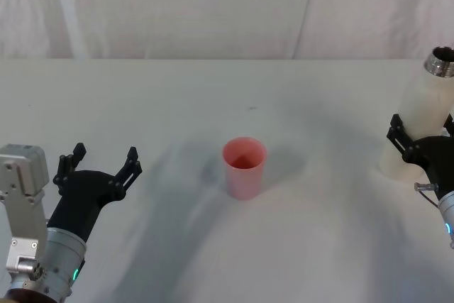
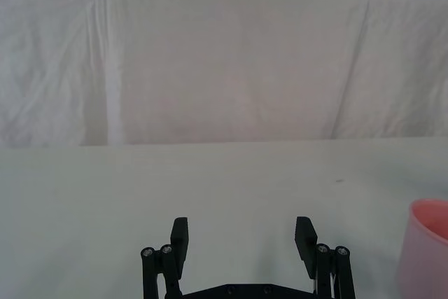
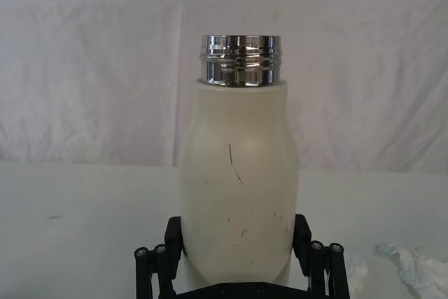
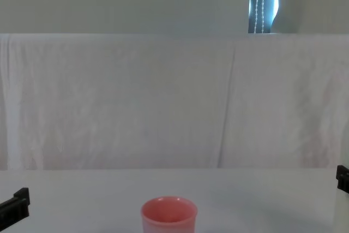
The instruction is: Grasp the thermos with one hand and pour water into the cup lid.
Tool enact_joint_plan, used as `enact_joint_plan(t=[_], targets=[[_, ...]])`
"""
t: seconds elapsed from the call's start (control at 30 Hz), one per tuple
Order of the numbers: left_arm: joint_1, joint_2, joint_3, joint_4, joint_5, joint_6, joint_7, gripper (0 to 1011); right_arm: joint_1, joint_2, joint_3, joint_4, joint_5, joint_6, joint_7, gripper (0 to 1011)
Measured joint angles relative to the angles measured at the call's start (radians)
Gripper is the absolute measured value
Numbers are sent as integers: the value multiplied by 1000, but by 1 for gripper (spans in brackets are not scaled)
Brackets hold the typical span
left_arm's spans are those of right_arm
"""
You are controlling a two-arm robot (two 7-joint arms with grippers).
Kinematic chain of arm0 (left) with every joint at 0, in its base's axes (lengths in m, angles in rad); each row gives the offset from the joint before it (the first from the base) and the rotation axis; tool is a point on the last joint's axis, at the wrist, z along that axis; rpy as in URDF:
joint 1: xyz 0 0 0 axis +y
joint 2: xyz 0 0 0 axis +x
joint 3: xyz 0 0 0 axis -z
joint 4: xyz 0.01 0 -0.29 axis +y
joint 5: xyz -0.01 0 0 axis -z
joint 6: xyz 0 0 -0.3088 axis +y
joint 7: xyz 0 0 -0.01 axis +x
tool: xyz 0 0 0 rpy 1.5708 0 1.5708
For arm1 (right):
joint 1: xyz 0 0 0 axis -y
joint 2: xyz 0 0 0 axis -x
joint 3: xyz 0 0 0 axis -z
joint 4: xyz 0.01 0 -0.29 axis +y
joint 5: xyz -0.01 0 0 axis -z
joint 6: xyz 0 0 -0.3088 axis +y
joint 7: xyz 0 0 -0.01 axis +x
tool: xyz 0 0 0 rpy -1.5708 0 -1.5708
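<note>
Right gripper (image 1: 420,148) at table's (image 1: 213,97) right edge, jaws open around lower body of thermos (image 1: 420,122), bottle upright, cap off, jaws low so neck stays free for pouring. One cup (image 1: 245,168) near table middle, open end up, ready to receive. Left gripper (image 1: 99,164) idle near left edge, jaws wide, empty.

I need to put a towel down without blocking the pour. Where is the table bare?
Bare table runs along the back cloth, and between the open left gripper and the cup lid. Another open stretch lies between cup lid and thermos, but that is the likely pour path. The right edge is crowded: the right gripper flanks the thermos.
</note>
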Motion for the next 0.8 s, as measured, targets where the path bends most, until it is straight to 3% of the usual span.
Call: enact_joint_plan(t=[0.8], targets=[[0, 0, 0, 0, 0, 0, 0, 1001, -8, 8, -1, -22, 1, -9, 10, 957]])
